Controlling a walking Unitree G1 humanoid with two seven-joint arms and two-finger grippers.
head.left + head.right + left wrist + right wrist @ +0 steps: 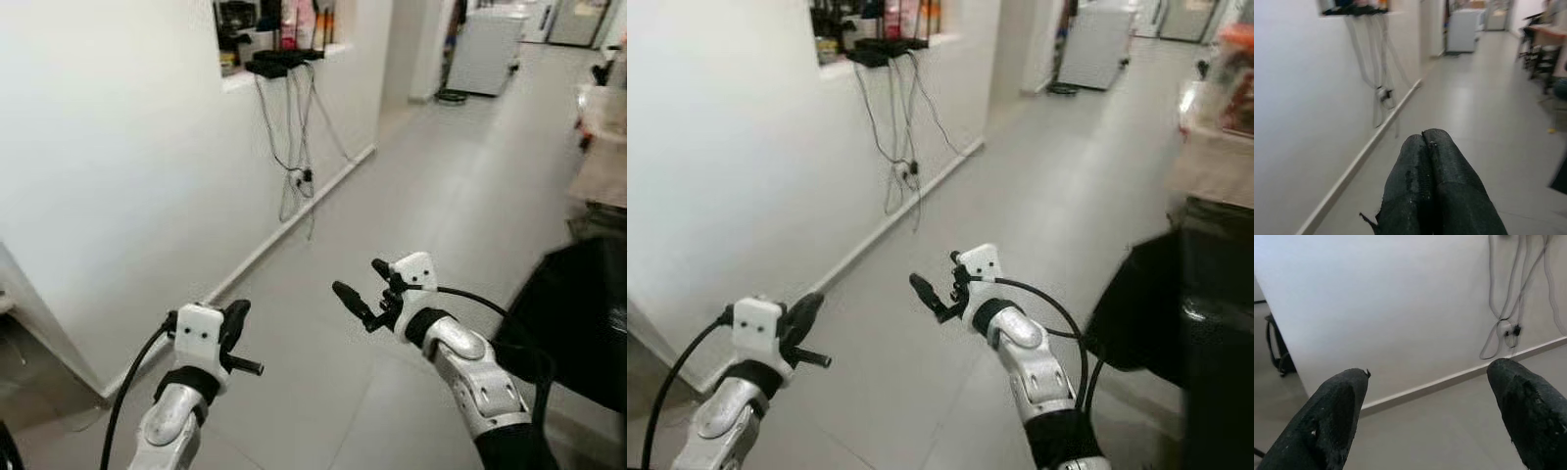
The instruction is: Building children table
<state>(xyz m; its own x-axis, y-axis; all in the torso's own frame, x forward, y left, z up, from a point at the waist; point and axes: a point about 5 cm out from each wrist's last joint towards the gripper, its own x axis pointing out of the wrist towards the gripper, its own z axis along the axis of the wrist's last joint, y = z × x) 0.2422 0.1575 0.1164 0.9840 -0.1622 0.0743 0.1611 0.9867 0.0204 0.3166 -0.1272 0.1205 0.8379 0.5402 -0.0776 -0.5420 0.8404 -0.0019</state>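
In a long hallway with a pale grey floor [411, 196], the robot holds both arms out in front of it. The left tool [238, 338] is low on the left, near the white wall [108, 166], and its two black fingers [1435, 196] are pressed tight together with nothing between them. The right tool [367, 287] is a bit higher, and its fingers [1332, 416] are spread wide with nothing in them. Grey cables [294, 147] hang down the wall from a ledge [284, 61] with dark boxes on it. A white cabinet [487, 49] stands far down the hall. A table can be made out on the right of the hall.
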